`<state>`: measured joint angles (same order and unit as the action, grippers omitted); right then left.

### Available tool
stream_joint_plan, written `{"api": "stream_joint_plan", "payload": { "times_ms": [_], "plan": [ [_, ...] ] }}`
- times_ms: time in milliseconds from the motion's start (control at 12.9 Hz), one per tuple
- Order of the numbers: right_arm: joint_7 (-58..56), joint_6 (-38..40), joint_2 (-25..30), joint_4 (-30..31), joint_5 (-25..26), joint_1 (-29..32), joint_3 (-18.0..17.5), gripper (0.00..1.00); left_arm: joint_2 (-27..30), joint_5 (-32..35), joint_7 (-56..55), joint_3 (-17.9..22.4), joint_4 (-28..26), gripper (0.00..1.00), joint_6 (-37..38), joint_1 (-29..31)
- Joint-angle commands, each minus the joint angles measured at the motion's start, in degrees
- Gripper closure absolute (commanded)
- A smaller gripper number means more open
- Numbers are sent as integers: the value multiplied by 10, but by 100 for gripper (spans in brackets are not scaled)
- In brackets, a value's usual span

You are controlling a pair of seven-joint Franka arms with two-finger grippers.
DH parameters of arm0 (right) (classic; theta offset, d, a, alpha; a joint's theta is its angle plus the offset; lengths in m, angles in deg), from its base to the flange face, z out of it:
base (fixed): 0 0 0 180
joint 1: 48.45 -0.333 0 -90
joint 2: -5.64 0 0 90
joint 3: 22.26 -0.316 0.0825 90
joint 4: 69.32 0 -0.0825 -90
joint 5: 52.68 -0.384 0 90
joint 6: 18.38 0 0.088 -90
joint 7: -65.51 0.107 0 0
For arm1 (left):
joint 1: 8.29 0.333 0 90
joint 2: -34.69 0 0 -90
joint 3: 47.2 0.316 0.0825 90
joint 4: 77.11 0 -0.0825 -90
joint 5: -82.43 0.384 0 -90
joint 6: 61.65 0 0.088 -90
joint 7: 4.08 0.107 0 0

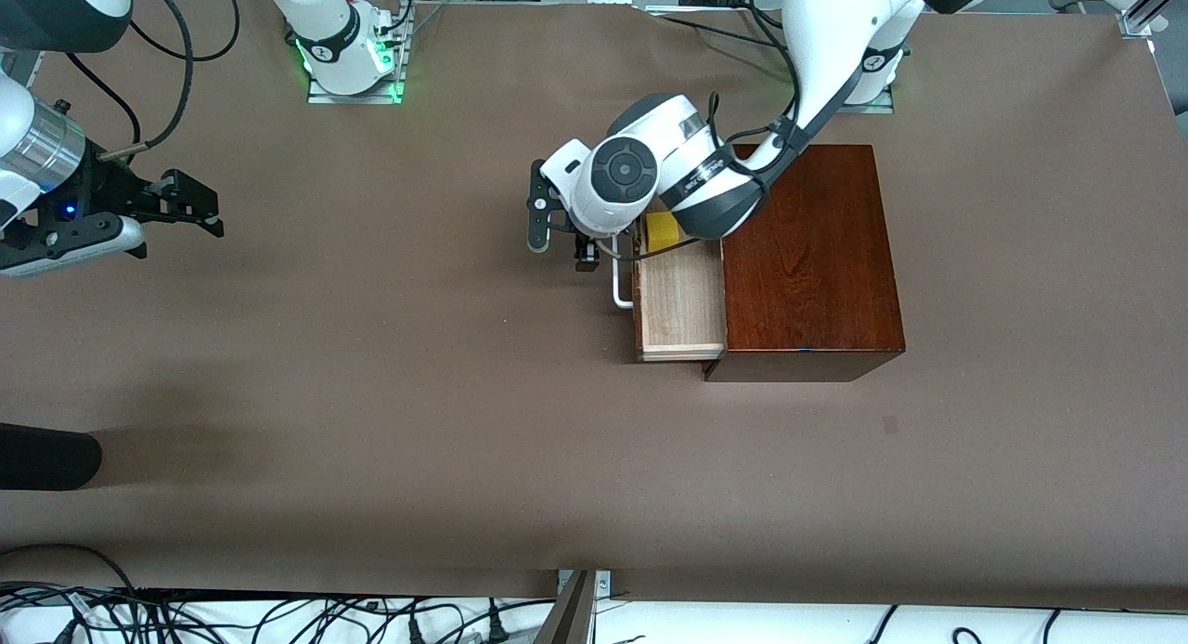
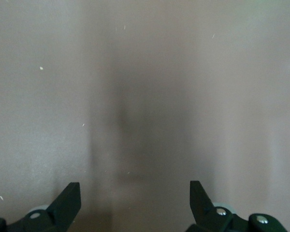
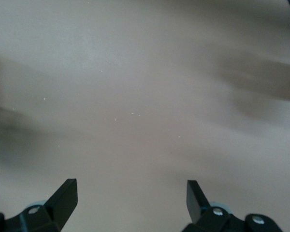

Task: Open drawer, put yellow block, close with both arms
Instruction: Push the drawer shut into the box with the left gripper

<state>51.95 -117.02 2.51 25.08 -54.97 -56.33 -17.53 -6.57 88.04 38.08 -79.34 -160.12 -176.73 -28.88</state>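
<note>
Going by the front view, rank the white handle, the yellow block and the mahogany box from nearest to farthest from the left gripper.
From the left gripper, open over the table:
1. White handle, on the drawer front, right beside it.
2. Yellow block, in the open drawer.
3. Mahogany box, toward the left arm's end of the table.

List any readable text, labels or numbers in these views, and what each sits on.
None can be read.
Left arm's wrist band: a line of small print, too small to read.
Round badges on both arm bases: symbols only, no legible letters.
Wooden box, drawer, yellow block, table: no markings.
Both wrist views: bare table, no text.
</note>
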Motion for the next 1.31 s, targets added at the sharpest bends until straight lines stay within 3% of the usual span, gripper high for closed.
{"api": "stream_joint_plan", "payload": {
  "times_ms": [0,154,386,849,1236],
  "plan": [
    [7,10,14,-4,11,-29,28,0,-3,47,6,5,1,0,10,-11],
    [0,10,13,-9,11,-39,43,0,-2,50,11,20,-5,0,22,-9],
    [9,14,14,-11,11,-40,39,0,4,98,13,24,-1,0,101,-1],
    [3,64,12,-28,7,-41,41,0,14,100,13,24,3,0,205,25],
    [7,71,11,-26,4,-40,41,0,22,121,13,23,6,0,244,50]
  ]
}}
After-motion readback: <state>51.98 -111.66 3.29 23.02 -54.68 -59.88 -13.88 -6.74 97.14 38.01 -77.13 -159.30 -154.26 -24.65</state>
